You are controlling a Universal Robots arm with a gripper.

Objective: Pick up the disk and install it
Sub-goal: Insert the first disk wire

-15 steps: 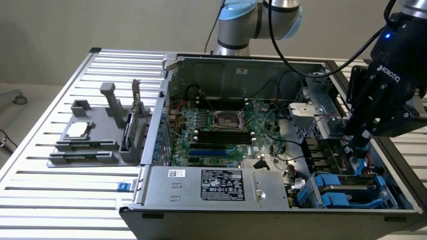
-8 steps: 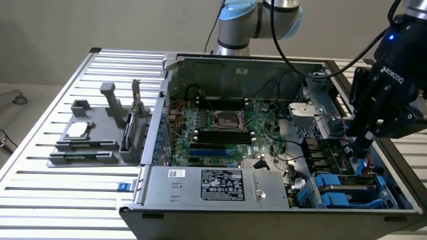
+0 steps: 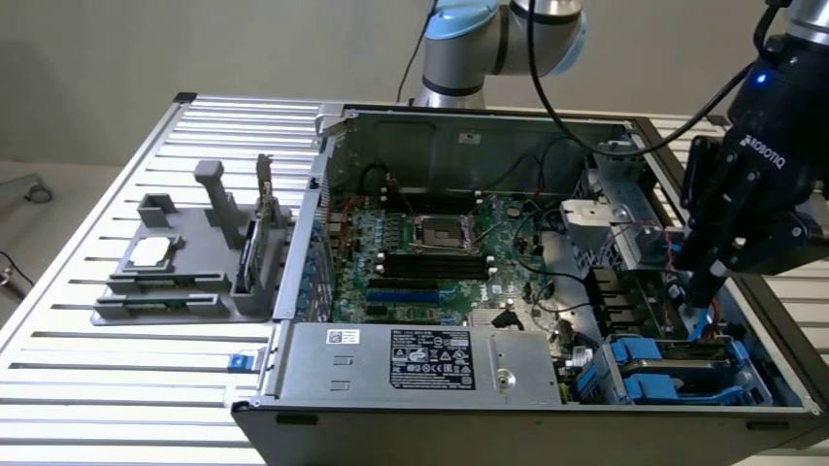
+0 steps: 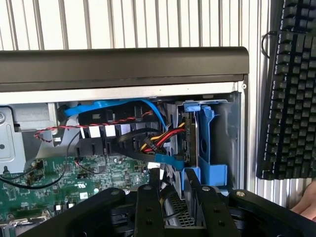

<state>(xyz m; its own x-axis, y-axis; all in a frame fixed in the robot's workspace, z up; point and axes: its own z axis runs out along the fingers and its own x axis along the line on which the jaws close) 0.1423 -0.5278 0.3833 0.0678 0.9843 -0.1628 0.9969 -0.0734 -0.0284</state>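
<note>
Disk (image 4: 190, 140) sits edge-on in blue drive cage (image 4: 210, 148) at corner of computer case (image 3: 518, 427), on exterior view's right. Long axis runs along cage slot. Gripper (image 3: 704, 296) hangs directly above cage, fingertips just over disk's upper edge. Fingers (image 4: 148, 207) spread partway, pinching nothing visible. Blue cable (image 4: 123, 106) and red-yellow wires (image 4: 158, 138) lie just beside disk. Keyboard (image 4: 291, 89) lies outside case.

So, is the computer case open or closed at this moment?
Open. The computer case has no side panel on it; the motherboard, cables and blue drive cage lie exposed, and the gripper reaches inside.
</note>
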